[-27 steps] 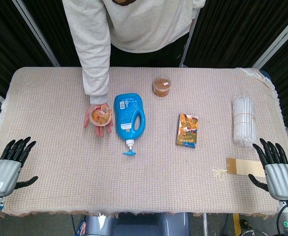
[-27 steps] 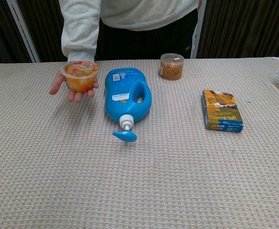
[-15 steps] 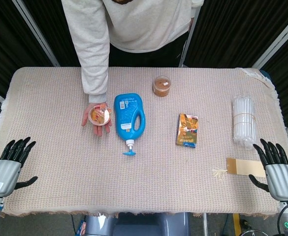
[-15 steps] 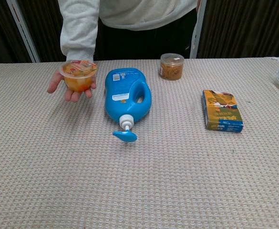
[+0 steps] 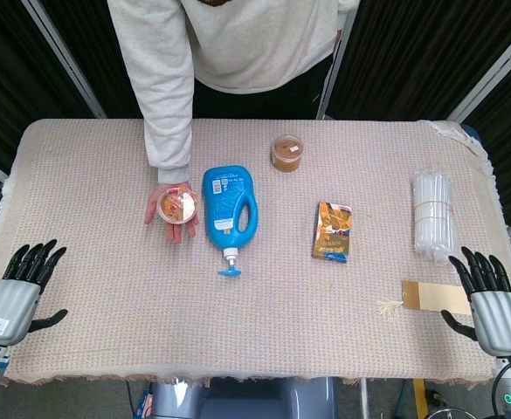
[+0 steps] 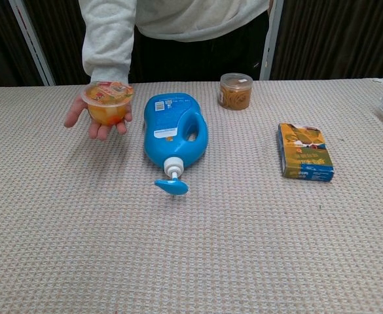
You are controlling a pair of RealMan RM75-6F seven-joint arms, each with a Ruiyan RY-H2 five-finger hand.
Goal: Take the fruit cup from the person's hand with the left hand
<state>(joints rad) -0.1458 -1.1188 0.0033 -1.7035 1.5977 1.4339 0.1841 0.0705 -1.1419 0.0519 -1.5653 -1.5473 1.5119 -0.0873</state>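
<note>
So the handover hasn't really kicked off yet. The left hand (image 5: 10, 297) sits at the near left corner of the surface (image 5: 107, 349), fingers (image 5: 33, 262) spread apart and holding nothing, well apart from the fruit cup (image 6: 108, 103). The right hand (image 5: 493, 307) is the same deal at the near right corner: fingers apart, empty, parked just beside a flat brown card (image 5: 435, 297).

The cup rests upright on the person's hand (image 6: 94, 124), palm up, a bit above the cloth, just left of the blue pump bottle (image 6: 174, 133) lying on its side. It's a small clear plastic cup with orange and yellow fruit chunks showing through and a printed foil lid on top.

My guess for the next move: the left hand has to travel forward and inward across the cloth, come in at cup height, and wrap the sidewall from the open left side, since the bottle crowds the right. Thin plastic probably flexes, so I'd grip gently.
</note>
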